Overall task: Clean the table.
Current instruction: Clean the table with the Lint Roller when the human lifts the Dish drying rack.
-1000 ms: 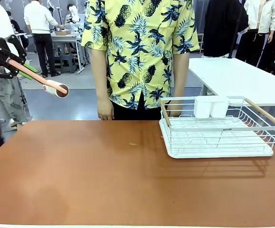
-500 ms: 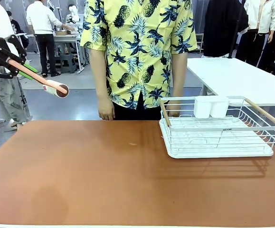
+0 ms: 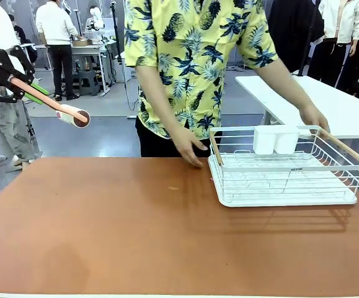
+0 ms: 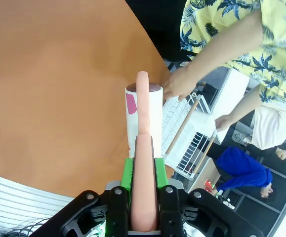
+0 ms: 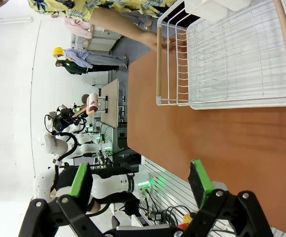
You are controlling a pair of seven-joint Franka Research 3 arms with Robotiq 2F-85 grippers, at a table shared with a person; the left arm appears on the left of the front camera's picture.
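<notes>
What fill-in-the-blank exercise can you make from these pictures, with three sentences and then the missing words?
1. The left gripper is ____ on the pink handle of the lint roller.
2. The jaws of the right gripper stand ____, with nothing between them.
3. The white dish rack stands on the reddish-brown ____.
Missing words: shut; open; table.

The person [image 3: 198,62] behind the desk [image 3: 105,236], who stood upright with arms hanging a second ago, now leans toward the right of the frame. One hand [image 3: 188,148] has come down at centre frame, just beside the white dish rack [image 3: 284,189] (next to its left wooden handle [image 3: 216,149]). The other hand [image 3: 315,117] has reached the rack's upper right corner.
</notes>
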